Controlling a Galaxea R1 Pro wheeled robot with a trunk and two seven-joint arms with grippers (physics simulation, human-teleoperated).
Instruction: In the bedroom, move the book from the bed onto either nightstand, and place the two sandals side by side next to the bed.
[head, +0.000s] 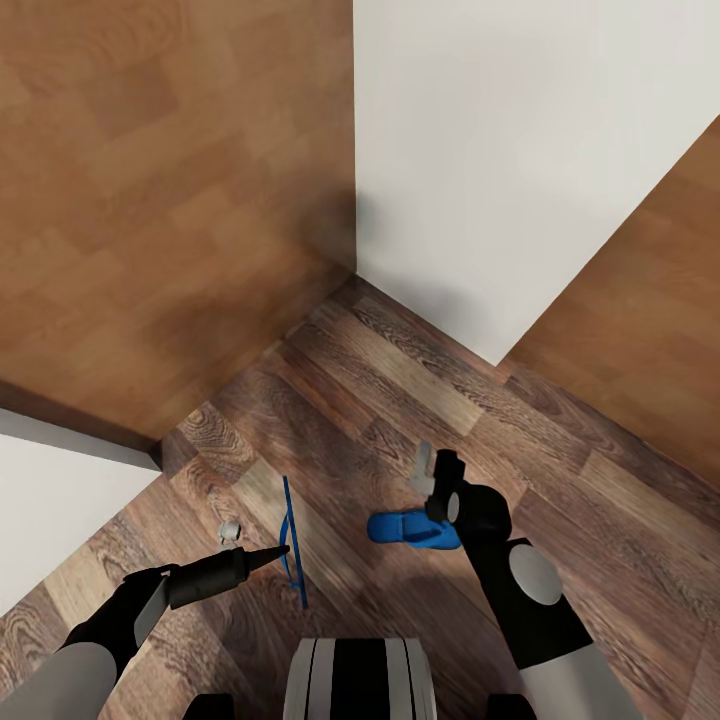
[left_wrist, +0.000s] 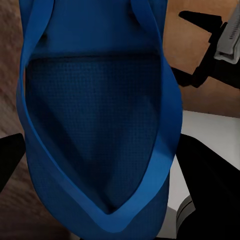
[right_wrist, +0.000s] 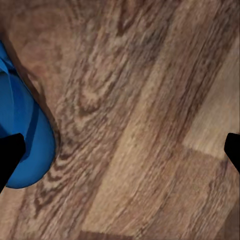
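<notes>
Left gripper (head: 280, 552): closed on one sandal (head: 293, 545), held on edge above the floor (head: 400, 400).
Right gripper (head: 428, 470): open, jaws apart, just over the second sandal (head: 412, 528).
Second sandal: flat on the floor, right of the held sandal.

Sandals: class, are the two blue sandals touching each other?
Apart. The head view shows bare floor between the edge-on sandal at the left gripper and the flat sandal near the right gripper.
</notes>
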